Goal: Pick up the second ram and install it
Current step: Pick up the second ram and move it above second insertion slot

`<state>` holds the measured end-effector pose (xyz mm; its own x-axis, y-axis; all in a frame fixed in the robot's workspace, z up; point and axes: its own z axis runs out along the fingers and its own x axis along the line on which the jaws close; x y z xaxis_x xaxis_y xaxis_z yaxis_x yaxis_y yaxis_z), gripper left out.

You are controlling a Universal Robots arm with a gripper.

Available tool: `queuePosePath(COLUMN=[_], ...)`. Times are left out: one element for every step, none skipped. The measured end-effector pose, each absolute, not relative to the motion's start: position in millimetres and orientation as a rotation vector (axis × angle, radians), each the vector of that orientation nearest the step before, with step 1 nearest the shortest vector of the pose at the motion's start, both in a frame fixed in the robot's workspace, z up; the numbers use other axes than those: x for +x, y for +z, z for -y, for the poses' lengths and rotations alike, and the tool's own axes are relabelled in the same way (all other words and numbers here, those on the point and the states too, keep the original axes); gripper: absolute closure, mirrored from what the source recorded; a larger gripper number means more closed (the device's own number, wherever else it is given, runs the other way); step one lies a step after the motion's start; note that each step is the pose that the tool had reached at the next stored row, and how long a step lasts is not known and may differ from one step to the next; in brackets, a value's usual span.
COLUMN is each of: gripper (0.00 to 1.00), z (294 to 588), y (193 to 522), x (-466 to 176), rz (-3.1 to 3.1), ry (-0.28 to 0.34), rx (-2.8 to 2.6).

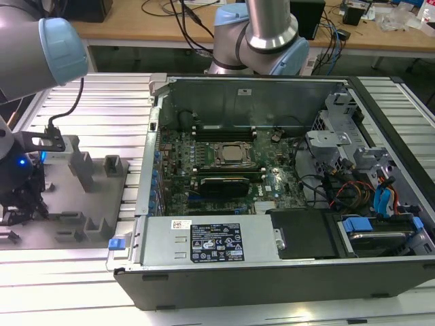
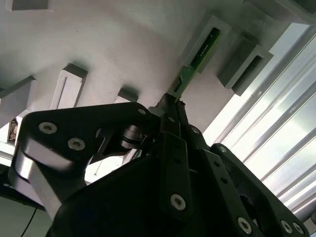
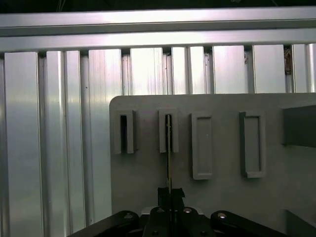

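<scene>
Green ram [image 2: 194, 61], far end in a slot of the grey holder [image 3: 138, 173] on the aluminium table [image 3: 49, 148], gripped by the closed hand [image 2: 170, 101].

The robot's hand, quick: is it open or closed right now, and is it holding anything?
Hand: closed on the long, flat green circuit-board stick, whose far end sits in a slot of the grey holder plate.
</scene>
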<state>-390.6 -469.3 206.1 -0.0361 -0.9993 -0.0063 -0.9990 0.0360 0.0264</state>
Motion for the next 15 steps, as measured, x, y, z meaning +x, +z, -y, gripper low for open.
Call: queuePosePath(gripper=[0.87,0.87,0.87,0.87,0.87,0.87,0.87,0.87,0.87,0.87,0.87,0.87,0.87,0.87,0.87], z=[469.3,469.3,469.3,469.3,469.3,469.3,469.3,469.3,469.3,469.3,469.3,469.3,469.3,469.3,469.3], y=[206.1,206.1,206.1,206.1,206.1,206.1,206.1,206.0,206.0,206.0,206.0,206.0,205.9,206.0,206.2], x=[-390.7,-390.6,-390.6,-390.6,-390.7,-390.7,-390.6,-390.7,-390.6,-390.6,-390.6,-390.6,-390.6,-390.6,-390.6], rz=[2.251,2.251,2.251,2.251,2.251,2.251,2.251,2.251,2.251,2.251,2.251,2.251,2.251,2.251,2.251], ry=[-0.037,-0.037,-0.037,-0.037,-0.037,-0.037,-0.037,-0.037,-0.037,-0.037,-0.037,-0.037,-0.036,-0.036,-0.036], rx=[2.171,2.171,2.171,2.171,2.171,2.171,2.171,2.171,2.171,2.171,2.171,2.171,2.171,2.171,2.171])
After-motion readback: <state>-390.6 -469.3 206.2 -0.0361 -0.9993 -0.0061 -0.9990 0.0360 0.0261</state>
